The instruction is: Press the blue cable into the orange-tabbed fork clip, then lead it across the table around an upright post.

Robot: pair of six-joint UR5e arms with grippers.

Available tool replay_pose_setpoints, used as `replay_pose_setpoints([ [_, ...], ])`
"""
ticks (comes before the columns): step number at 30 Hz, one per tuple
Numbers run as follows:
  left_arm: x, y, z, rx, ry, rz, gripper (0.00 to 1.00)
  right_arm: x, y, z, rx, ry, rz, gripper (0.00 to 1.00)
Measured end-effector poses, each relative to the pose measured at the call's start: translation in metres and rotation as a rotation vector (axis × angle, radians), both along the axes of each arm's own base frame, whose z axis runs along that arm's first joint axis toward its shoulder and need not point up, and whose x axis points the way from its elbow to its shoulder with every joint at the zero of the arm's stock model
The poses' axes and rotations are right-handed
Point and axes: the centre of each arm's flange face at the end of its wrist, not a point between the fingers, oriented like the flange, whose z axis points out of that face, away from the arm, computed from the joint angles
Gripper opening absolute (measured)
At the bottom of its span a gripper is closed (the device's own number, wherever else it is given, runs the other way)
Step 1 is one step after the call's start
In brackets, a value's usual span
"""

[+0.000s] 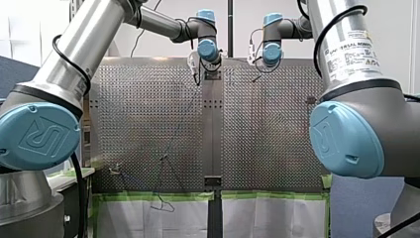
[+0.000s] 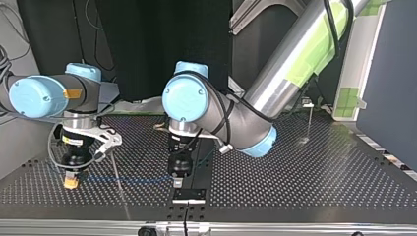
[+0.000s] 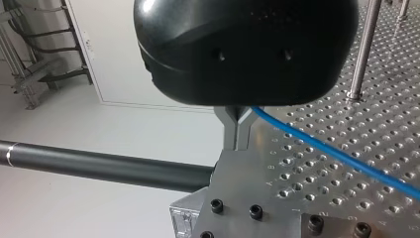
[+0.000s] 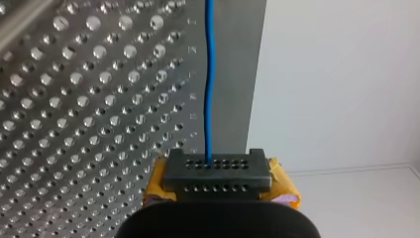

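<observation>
- Top view, starting at its left: my right gripper [image 2: 71,183] points down at the table [image 2: 305,182], with its yellow pads pressed together on one end of the blue cable [image 2: 142,179].
- From those pads the cable runs straight and level, just above the table's holes, sideways to my left gripper [image 2: 177,183]. Its long axis joins the two tools.
- A thin rod [image 2: 118,183] stands between the grippers and crosses the cable's line. I cannot tell whether they touch.
- My left gripper's metal fingers are closed on the cable, which leaves them off to one side in the left wrist view.
- A black block [image 2: 188,194] lies just under those fingertips. It is a plate joining the table's two halves, and no orange tab shows.
- An upright post [image 2: 310,123] stands well beyond my left gripper, on the side away from my right one.
</observation>
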Motion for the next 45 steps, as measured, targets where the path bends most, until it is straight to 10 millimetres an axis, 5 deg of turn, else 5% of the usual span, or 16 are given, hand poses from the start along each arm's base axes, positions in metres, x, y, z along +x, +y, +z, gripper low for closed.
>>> replay_pose_setpoints([
  [17, 0.007, -0.041, -0.029, 0.054, 0.07, -0.033, 0.0, -0.027, -0.014, -0.001, 0.013, 0.004, -0.045, 0.0],
  [28, 0.01, -0.052, -0.011, 0.013, 0.042, -0.047, 0.0, -0.046, -0.025, -0.001, 0.017, -0.004, -0.074, 0.0],
  [45, 0.032, -0.076, -0.063, 0.048, 0.104, -0.06, 0.0, -0.067, -0.038, -0.006, 0.025, -0.026, -0.09, 0.0],
])
